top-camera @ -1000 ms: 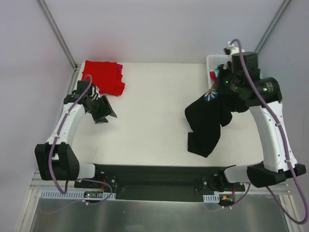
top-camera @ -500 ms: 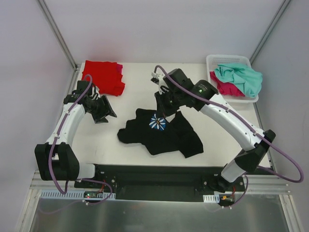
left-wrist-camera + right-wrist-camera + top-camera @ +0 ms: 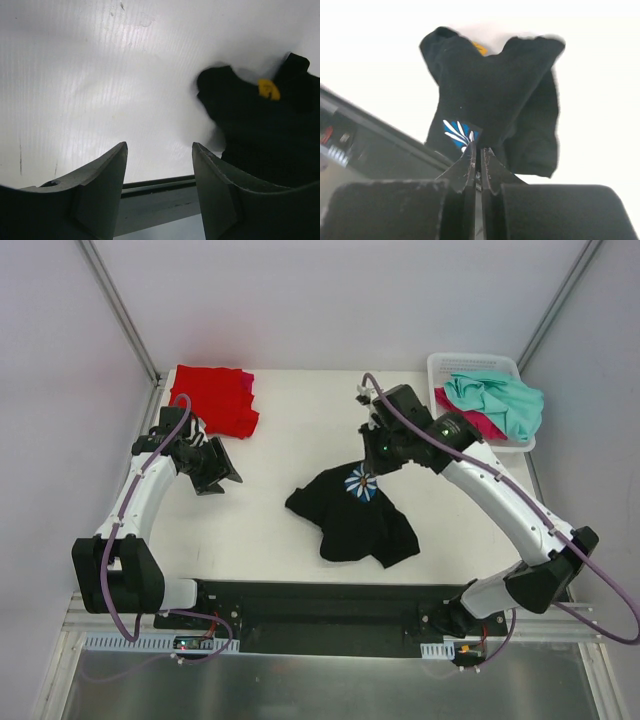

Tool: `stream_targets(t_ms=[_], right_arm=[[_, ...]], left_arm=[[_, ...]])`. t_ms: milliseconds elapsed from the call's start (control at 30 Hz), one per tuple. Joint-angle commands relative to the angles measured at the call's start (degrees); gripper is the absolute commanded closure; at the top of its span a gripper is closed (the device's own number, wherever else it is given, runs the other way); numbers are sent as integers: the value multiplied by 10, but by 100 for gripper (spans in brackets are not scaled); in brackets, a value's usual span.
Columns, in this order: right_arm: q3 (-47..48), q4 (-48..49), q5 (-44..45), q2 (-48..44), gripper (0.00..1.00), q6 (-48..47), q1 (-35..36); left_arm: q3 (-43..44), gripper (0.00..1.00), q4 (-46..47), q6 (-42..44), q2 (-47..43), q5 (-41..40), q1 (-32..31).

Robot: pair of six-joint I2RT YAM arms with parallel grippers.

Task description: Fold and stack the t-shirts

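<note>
The black t-shirt [image 3: 352, 522] hangs crumpled from my right gripper over the middle of the table, its daisy print [image 3: 361, 483] facing up. My right gripper [image 3: 374, 462] is shut on the shirt's far edge beside the print; in the right wrist view the jaws [image 3: 478, 148] pinch black cloth [image 3: 490, 90] next to the print [image 3: 457, 132]. A folded red t-shirt [image 3: 213, 398] sits at the back left with magenta cloth [image 3: 246, 381] showing under it. My left gripper [image 3: 212, 470] hangs open and empty in front of that stack; its view shows the black shirt [image 3: 260, 125] off to the right.
A white lattice basket [image 3: 436, 370] at the back right holds a teal t-shirt [image 3: 497, 400] over pink cloth [image 3: 456, 418]. The black base rail [image 3: 320, 605] runs along the table's near edge. Metal frame posts rise at both back corners.
My right arm carried the black t-shirt from beside the basket down over the table's middle, then drew it back right, bunching it. The left arm has not moved.
</note>
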Motion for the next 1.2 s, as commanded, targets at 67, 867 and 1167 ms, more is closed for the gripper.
stream_targets(t_ms=[67,867,1167], right_arm=[[81,25,162,20,99,6,-93],[108,-17,-47,-29,99,-59,142],[102,13,12,-70,46,-52,116]], left_arm=[[10,46,-3,9,-10,14,-1],[-8,46,5,16,4,10,0],[-5,46,10,15,13,9,-1]])
